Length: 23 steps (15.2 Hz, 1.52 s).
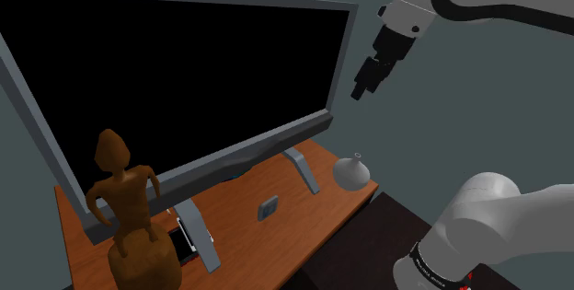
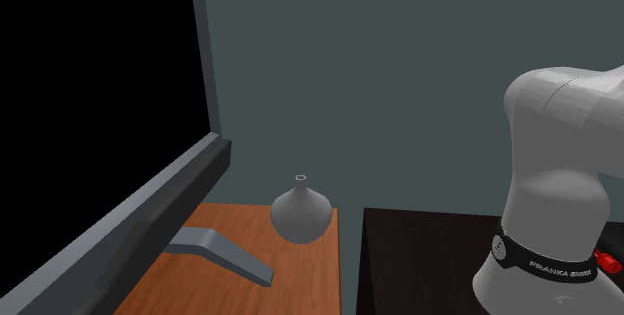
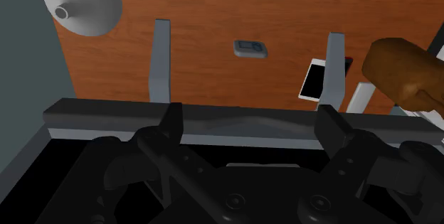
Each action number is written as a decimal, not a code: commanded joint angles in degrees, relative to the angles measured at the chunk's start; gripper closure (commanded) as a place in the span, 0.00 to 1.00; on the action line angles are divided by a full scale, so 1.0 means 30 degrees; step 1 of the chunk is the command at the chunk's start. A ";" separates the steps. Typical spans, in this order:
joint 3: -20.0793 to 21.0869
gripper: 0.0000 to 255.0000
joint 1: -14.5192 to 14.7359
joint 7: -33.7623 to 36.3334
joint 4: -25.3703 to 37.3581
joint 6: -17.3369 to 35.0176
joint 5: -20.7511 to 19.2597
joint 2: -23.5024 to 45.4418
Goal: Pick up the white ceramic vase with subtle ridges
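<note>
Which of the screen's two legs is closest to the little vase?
The leg right next to the vase; the other leg stands far off, beside the brown figurine.

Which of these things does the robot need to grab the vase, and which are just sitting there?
For the job:
pale round vase
gripper, open, up above the desk

Just lying about:
big screen
brown figure
small grey gadget
phone
</note>
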 commanded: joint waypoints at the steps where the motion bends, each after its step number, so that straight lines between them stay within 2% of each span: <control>1: 0.0000 0.00 0.0000 0.0000 0.0000 0.0000 0.0000 0.0000; 12: -0.3034 0.00 -0.1105 -0.3703 -0.4483 0.4942 -0.1736 0.1102; 23: -0.6520 0.00 -0.2116 -0.7624 -0.6191 1.0758 -0.3028 0.5704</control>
